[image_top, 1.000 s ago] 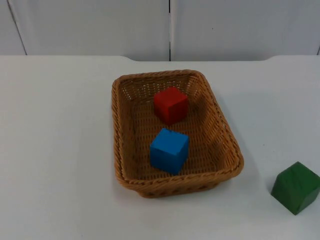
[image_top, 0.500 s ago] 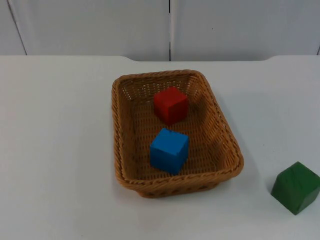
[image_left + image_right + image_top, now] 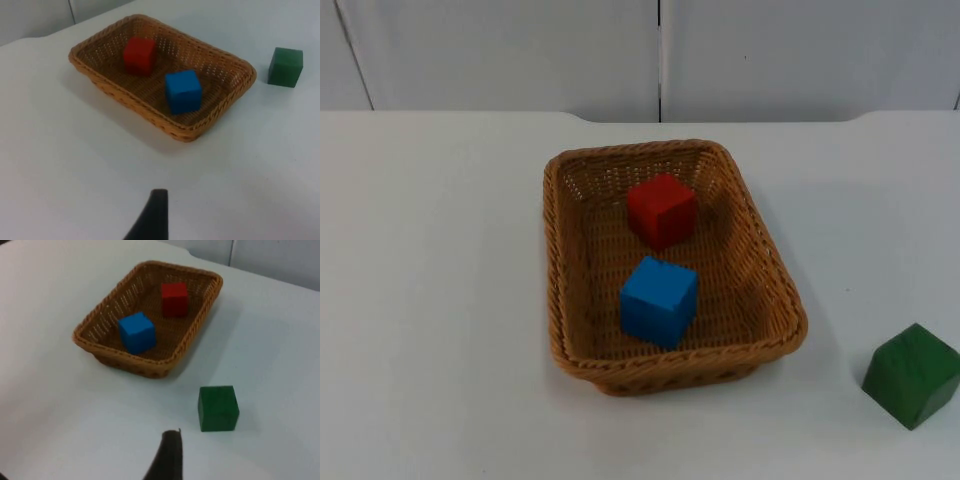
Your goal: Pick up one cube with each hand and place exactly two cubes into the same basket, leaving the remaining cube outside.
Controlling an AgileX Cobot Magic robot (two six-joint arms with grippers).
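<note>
On the white table (image 3: pixel 440 300), roughly at its middle in the top view, sits a rectangular brown wicker basket (image 3: pixel 775 290) with its long sides running away from the camera toward the grey partition wall (image 3: pixel 520 50). Inside it a red cube (image 3: pixel 662 210) rests toward the far end and a blue cube (image 3: pixel 659 301) toward the near end; the two are apart from each other, and each stands clear of the basket's woven walls, the blue one turned slightly askew. A green cube (image 3: pixel 912 375) stands on the bare table outside the basket, well apart from the rim, off its near right corner and close to the right edge of the top view. Wide open table lies to the left of the basket, and a narrower strip of it runs between the far rim and the wall. From the left wrist view, the left gripper (image 3: pixel 152 220) hangs over the table short of the basket (image 3: pixel 175 131), with the red cube (image 3: pixel 139 55), the blue cube (image 3: pixel 183 91) and the green cube (image 3: pixel 285 66) all ahead of it; I cannot tell whether it is spread or pressed together. From the right wrist view, the right gripper (image 3: pixel 167 460) hangs over the table with the green cube (image 3: pixel 218 408) near, apart from its fingertip, and the basket (image 3: pixel 130 365) with the blue cube (image 3: pixel 136 332) and red cube (image 3: pixel 175 299) beyond; its state cannot be told either.
</note>
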